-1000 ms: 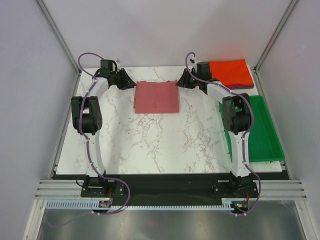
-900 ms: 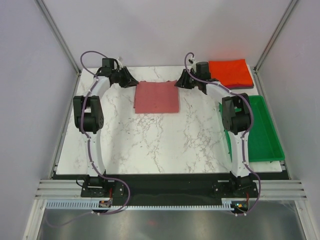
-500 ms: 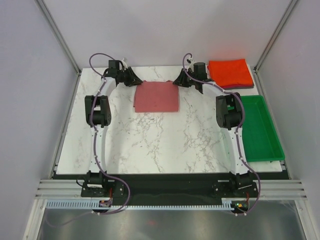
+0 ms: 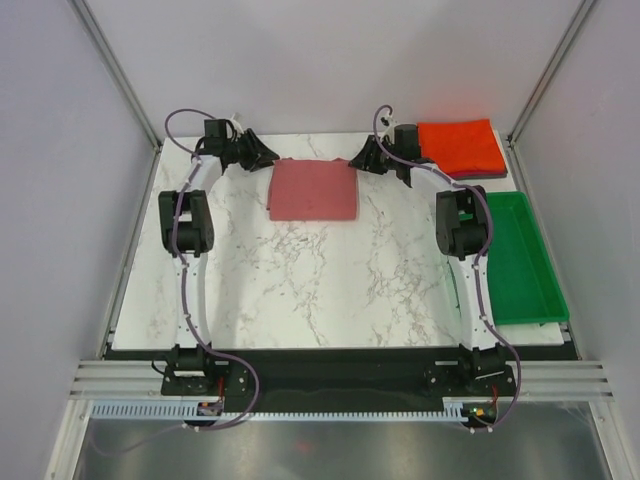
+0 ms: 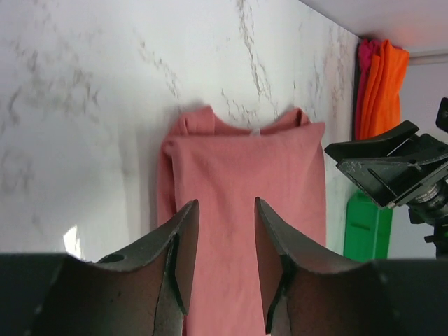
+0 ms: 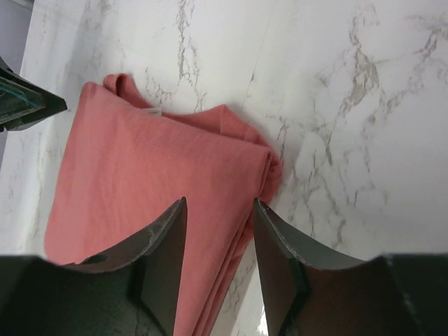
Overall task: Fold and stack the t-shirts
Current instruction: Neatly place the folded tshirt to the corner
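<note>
The folded rose-red shirt lies at the far middle of the surface, well apart from the orange-red shirt in the far right corner. A pinch that catches only its top layer could drag the fold open on the way over. The left fingers and right fingers, at its far corners, stand partly open, holding nothing.

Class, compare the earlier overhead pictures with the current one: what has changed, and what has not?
The left gripper edged toward the far side, at the far left corner of the rose t-shirt; both arms' elbows swung inward. Nothing was gripped or released. The right gripper, that t-shirt, the orange stack and the green tray stayed put.
</note>
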Motion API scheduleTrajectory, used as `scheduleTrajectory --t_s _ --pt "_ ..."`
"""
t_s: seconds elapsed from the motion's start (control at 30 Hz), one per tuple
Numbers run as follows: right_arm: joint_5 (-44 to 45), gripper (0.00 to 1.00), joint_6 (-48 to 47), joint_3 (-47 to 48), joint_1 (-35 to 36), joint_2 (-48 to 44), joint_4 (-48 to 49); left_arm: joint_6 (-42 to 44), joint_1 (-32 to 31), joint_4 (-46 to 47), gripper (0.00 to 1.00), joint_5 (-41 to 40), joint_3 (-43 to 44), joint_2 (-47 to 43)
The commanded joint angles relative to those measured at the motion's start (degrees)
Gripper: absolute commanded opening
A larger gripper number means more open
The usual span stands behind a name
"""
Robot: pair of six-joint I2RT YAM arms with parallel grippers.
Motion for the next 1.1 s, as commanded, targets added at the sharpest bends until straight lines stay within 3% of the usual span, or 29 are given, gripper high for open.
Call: scheduleTrajectory --t_s 0.0,0.23,0.43,0.9,1.07 --pt "-3.37 0.52 -0.75 -4.8 -1.02 -10.95 0.44 1.74 2.75 2.11 0.45 1.59 -7.7 -16.44" --pt "-8.29 0.61 -3.21 -18.76 -0.68 -19.66 -4.3 7.38 2.67 2.19 0.49 -0.35 -33.86 -30.35" --pt "-7.06 0.62 -5.85 -27.31 0.03 -22.48 -4.57 10.81 1.97 2.8 0.54 -3.06 -47.34 -35.47" --pt "-11.02 0.61 -10.15 -31.36 1.26 -19.67 -4.22 12.74 -1.46 3.34 0.54 -4.57 -49.03 -28.97" --pt "-12.42 0.59 -10.59 -31.89 1.43 -18.44 -4.4 13.36 -2.16 3.42 0.5 -4.56 -48.77 -28.0"
